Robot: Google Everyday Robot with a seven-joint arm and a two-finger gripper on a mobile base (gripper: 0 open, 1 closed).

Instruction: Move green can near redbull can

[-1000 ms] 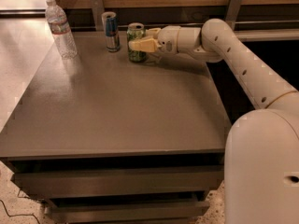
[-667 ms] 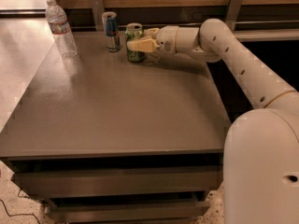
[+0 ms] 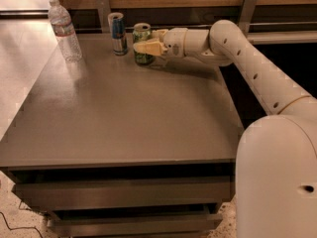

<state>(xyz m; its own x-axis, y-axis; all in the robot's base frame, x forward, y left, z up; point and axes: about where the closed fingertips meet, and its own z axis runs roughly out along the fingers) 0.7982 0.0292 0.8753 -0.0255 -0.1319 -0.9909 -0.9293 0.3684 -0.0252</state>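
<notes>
The green can (image 3: pixel 142 33) stands upright at the back of the grey table (image 3: pixel 124 113), just right of the redbull can (image 3: pixel 118 33), a slim blue and silver can with a small gap between them. My gripper (image 3: pixel 144 41) reaches in from the right and is open around the green can, with one pale finger (image 3: pixel 147 47) across its front and the other behind it. The can's base rests on or just above the tabletop.
A clear plastic water bottle (image 3: pixel 64 31) stands at the back left of the table. A wooden wall with metal brackets (image 3: pixel 247 6) runs behind. My white arm (image 3: pixel 257 73) spans the table's right side. Drawers (image 3: pixel 124 195) sit below the front edge.
</notes>
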